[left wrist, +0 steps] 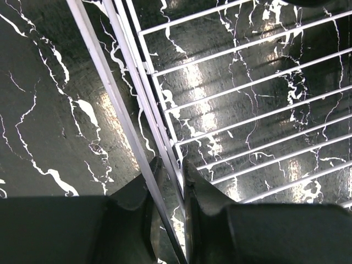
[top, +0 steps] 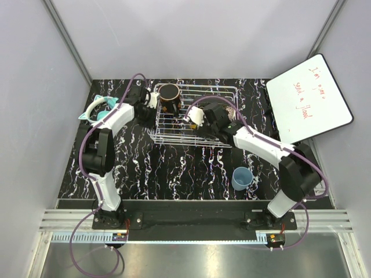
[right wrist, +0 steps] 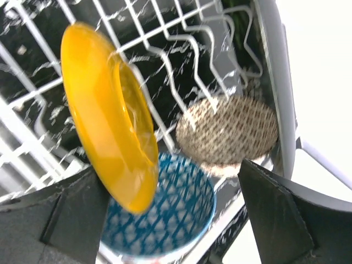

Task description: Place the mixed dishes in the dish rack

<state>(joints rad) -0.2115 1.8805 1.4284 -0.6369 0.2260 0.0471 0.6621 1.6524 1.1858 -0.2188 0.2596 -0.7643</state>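
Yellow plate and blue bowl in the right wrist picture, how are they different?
The plate is yellow; the bowl is blue with criss-cross lines. The plate is up on its edge, tilted; the bowl lies with its opening facing the camera. The plate is shallow; the bowl is deeper. Both are round.

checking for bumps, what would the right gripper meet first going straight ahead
Probably the yellow plate in the dish rack, just ahead of the open right gripper; depth is unclear.
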